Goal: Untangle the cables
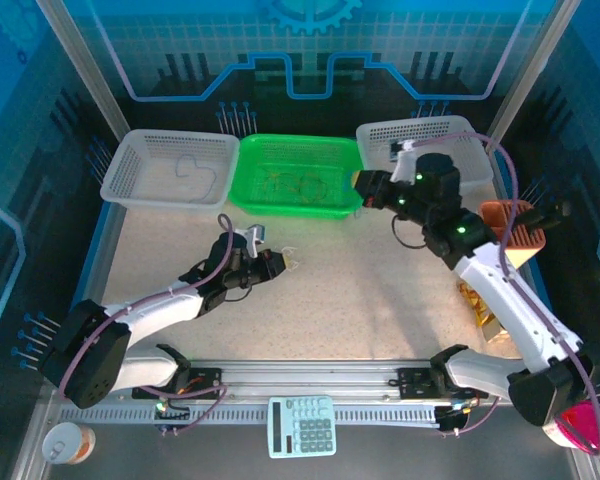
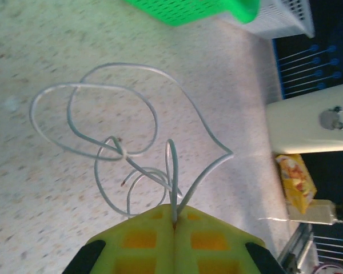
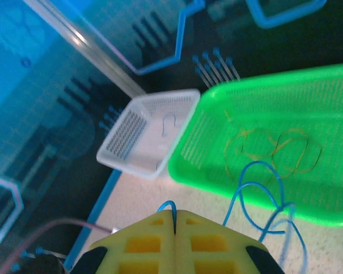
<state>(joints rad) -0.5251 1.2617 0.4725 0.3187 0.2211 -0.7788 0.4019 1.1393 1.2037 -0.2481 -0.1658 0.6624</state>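
Holding yellowish cables [image 3: 272, 150]: green basket [image 3: 286, 76]; white basket [image 3: 126, 142], blue cable [image 3: 164, 125].

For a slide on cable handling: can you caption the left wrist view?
Left gripper shut on a looped whitish cable over the speckled table, green basket beyond.

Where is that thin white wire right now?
In the left wrist view, the whitish cable is pinched in the shut left gripper, its loops spread over the speckled table, near the green basket.
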